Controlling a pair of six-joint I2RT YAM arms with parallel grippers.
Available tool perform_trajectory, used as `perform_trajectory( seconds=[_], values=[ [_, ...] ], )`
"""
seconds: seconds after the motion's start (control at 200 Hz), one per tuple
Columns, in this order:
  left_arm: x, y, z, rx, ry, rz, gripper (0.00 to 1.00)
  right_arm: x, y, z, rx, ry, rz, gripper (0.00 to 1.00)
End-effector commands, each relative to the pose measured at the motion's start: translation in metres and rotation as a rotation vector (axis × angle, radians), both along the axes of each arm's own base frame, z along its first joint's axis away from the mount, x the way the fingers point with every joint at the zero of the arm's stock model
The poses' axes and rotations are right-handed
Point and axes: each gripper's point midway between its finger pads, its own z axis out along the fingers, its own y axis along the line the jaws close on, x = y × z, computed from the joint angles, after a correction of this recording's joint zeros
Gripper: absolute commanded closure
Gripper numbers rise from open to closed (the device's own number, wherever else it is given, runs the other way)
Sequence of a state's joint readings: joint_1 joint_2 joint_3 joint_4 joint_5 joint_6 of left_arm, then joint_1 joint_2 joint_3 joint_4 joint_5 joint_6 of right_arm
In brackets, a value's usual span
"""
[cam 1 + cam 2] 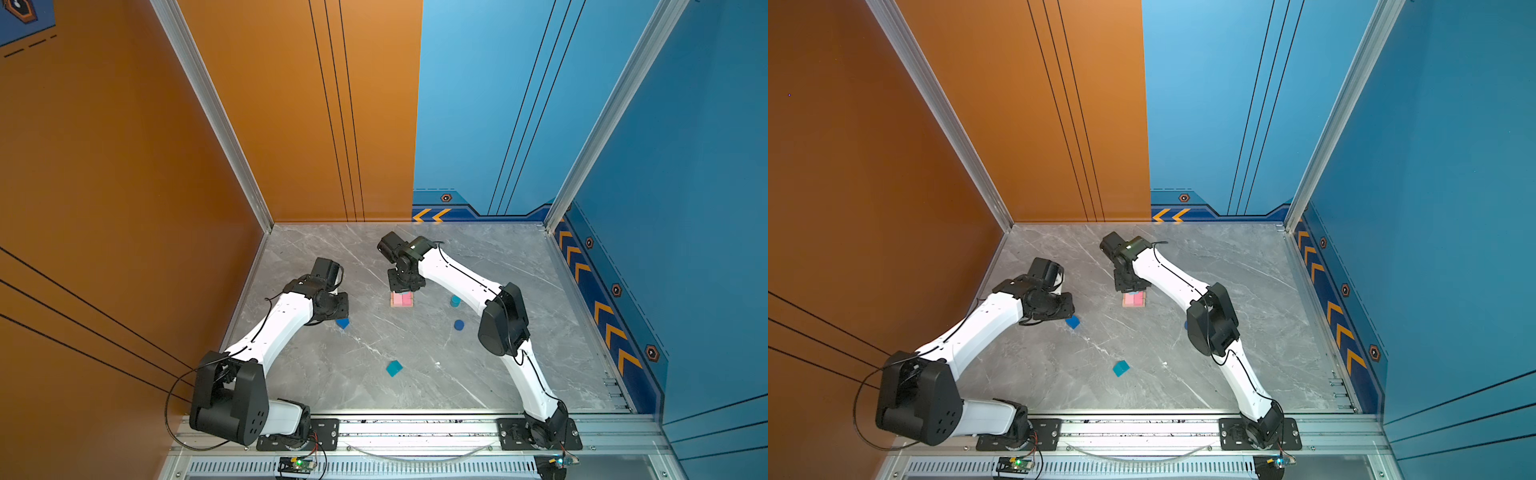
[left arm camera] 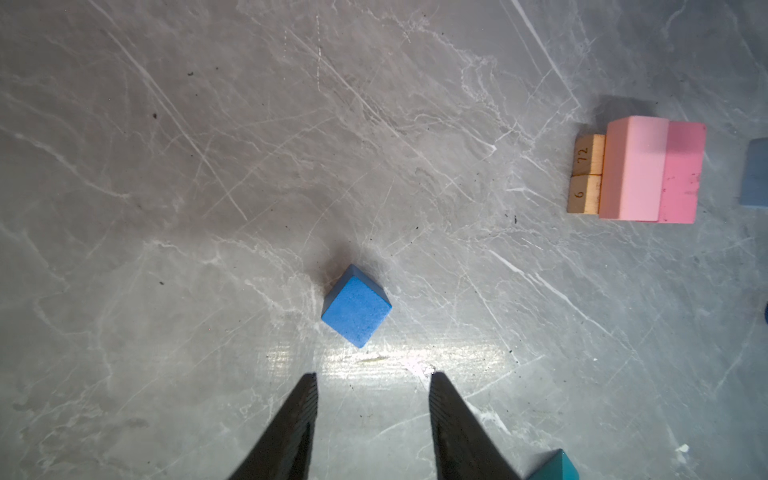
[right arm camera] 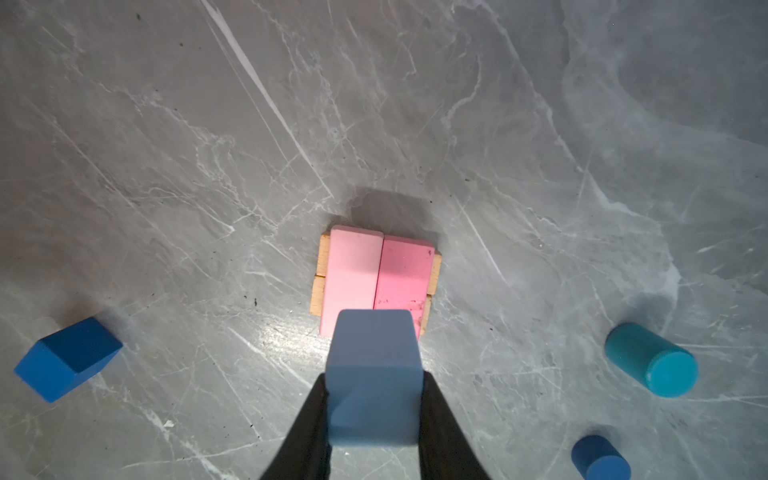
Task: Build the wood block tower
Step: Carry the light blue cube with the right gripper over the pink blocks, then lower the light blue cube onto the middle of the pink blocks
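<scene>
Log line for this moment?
built: two pink wooden bars atop two tan wooden bars | right pincer: shut on light-blue wooden cube, near the bars | left pincer: open, near dark-blue wooden cube

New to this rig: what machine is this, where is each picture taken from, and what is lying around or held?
Two white robot arms, each ending in a two-fingered gripper, work over a grey table. Both top views look down on the whole scene; the other two pictures come from cameras on the arms' wrists. Two pink bars lie side by side on two tan bars: the tower's start. Loose on the table: a dark-blue cube, teal cube, teal cylinder and dark-blue cylinder. The left gripper is open and empty, near the dark-blue cube. The right gripper holds a light-blue cube close to the pink bars.
</scene>
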State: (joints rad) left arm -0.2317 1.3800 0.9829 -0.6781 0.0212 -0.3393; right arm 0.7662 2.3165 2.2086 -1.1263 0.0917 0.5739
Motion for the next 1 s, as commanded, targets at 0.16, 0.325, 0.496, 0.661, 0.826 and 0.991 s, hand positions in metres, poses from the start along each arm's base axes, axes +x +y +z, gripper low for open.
perform_trajectory(
  seconds=[0.16,0.325,0.496,0.661,0.826,0.991],
  values=[
    [-0.001,-0.001,-0.002,-0.014,0.012,-0.009,0.54,0.004,-0.011,-0.016,-0.061,0.017,-0.035,0.69],
    [-0.001,-0.001,-0.003,-0.017,0.016,-0.011,0.54,0.005,-0.014,-0.022,-0.068,0.025,-0.055,0.69],
    [-0.001,-0.002,-0.003,-0.018,0.015,-0.011,0.54,0.007,-0.016,-0.024,-0.07,0.026,-0.072,0.67],
    [-0.001,-0.002,-0.003,-0.018,0.014,-0.011,0.54,0.007,-0.016,-0.028,-0.063,0.033,-0.087,0.67],
    [-0.001,-0.002,-0.003,-0.019,0.013,-0.01,0.54,0.007,-0.016,-0.03,-0.057,0.036,-0.1,0.67],
    [-0.001,-0.002,-0.002,-0.02,0.01,-0.01,0.54,0.004,-0.015,-0.034,-0.047,0.044,-0.11,0.67]
  ],
)
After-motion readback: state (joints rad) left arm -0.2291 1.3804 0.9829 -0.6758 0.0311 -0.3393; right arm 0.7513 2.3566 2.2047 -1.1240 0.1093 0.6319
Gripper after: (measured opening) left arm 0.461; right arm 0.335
